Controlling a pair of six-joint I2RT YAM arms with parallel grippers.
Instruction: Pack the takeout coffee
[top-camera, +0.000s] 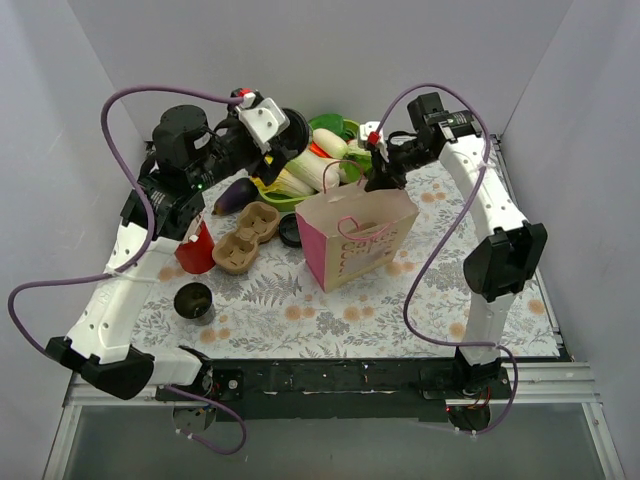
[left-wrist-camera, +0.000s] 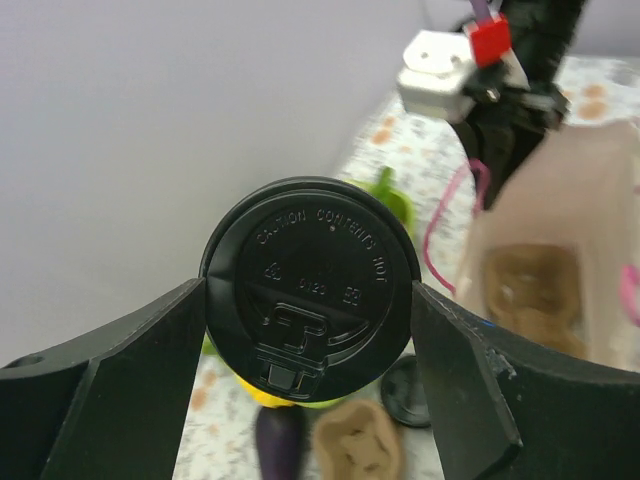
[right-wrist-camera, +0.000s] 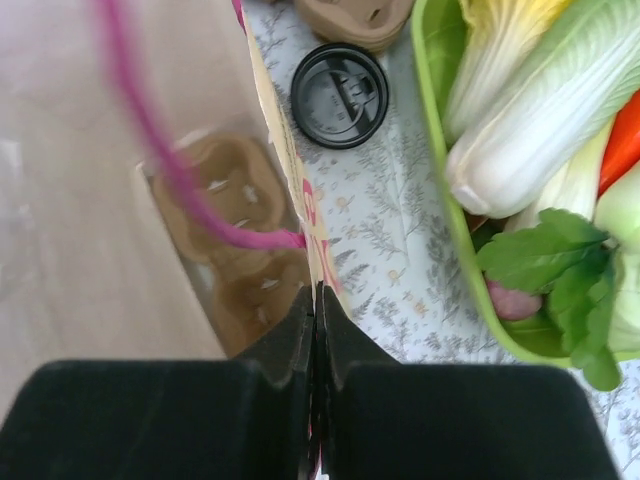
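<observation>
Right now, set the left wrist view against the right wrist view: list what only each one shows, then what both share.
Only the left wrist: the takeout coffee, lid toward the camera, gripped by the left tool, and an eggplant below it. Only the right wrist: napa cabbage and leafy greens in a green tray, mostly hidden behind the coffee in the other view. Both: the paper bag with the right tool at its rim, the cardboard carrier inside it, and a loose black lid on the table.
</observation>
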